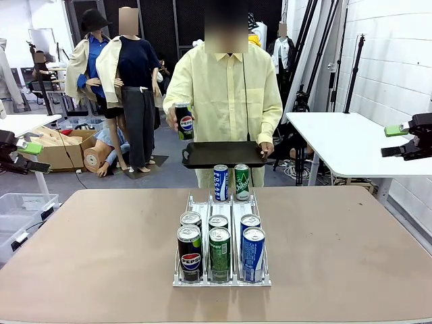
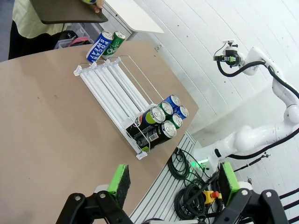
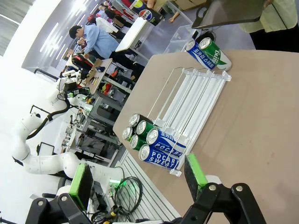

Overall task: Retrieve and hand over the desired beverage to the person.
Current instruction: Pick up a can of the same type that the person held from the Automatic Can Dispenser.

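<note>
The left gripper is hanging wide open beyond the table. The person is standing opposite, holding up a Pepsi can and a black tray (a matching can is sitting front-left in the rack). The right gripper is hovering open, far right.

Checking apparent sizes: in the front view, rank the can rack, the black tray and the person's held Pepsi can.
1. can rack, though it is nearest the camera
2. black tray
3. Pepsi can
</note>
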Controlling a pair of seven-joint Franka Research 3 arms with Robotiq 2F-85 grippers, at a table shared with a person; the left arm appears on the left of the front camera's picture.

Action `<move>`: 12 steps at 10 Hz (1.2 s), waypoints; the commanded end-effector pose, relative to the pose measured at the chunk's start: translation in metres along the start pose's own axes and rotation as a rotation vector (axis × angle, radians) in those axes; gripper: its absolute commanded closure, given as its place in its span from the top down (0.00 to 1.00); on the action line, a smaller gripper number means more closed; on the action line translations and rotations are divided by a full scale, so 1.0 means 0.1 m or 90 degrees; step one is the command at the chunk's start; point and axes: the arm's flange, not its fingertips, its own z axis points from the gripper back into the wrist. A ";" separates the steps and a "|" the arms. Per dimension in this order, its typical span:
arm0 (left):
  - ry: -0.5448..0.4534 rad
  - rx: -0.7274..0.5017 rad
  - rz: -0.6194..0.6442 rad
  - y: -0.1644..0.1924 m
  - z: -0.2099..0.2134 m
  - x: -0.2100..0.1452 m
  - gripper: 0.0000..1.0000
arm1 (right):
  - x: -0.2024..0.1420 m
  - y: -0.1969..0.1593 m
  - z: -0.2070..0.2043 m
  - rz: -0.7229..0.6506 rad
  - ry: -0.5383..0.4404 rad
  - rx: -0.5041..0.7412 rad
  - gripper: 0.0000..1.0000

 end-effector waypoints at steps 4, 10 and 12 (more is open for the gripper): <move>-0.002 -0.004 -0.003 -0.02 0.02 -0.02 1.00 | -0.02 0.00 -0.01 0.005 0.000 0.001 1.00; -0.002 -0.004 -0.003 -0.02 0.02 -0.02 1.00 | -0.02 0.00 -0.01 0.005 0.000 0.001 1.00; -0.002 -0.004 -0.003 -0.02 0.02 -0.02 1.00 | -0.02 0.00 -0.01 0.005 0.000 0.001 1.00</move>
